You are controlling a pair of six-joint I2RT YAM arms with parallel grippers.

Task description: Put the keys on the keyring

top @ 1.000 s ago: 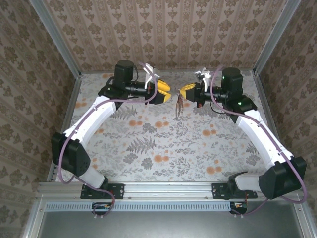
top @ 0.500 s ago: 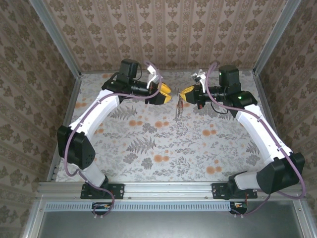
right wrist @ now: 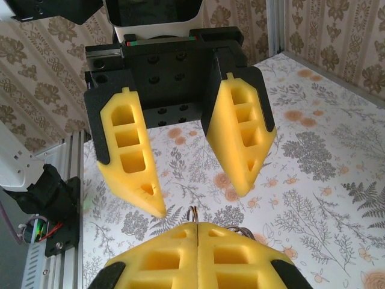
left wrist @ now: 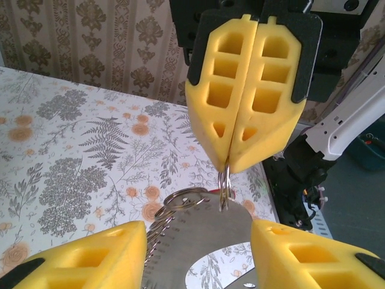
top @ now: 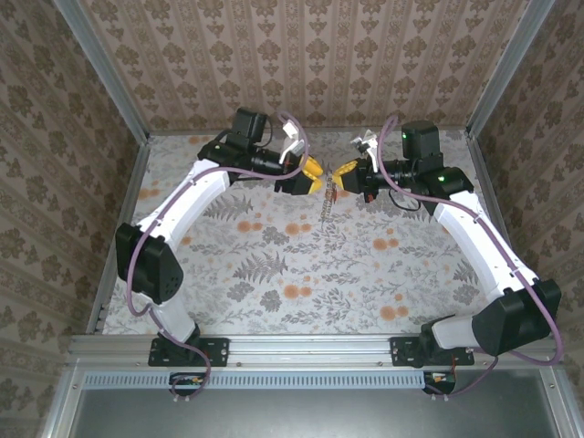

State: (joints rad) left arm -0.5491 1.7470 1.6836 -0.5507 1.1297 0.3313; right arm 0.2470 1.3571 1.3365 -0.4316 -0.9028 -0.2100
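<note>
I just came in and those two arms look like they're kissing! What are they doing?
The right gripper is shut on a small wire ring, holding it up above the table. A flat metal keyring hangs just below it. The left gripper faces it with fingers open on either side of the keyring, not clearly gripping it.

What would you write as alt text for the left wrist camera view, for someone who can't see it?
The right gripper, shut, pinches a small wire ring, with a flat grey keyring hanging just below it in front of the floral table. The left gripper holds its yellow fingers open on either side of the keyring.
</note>
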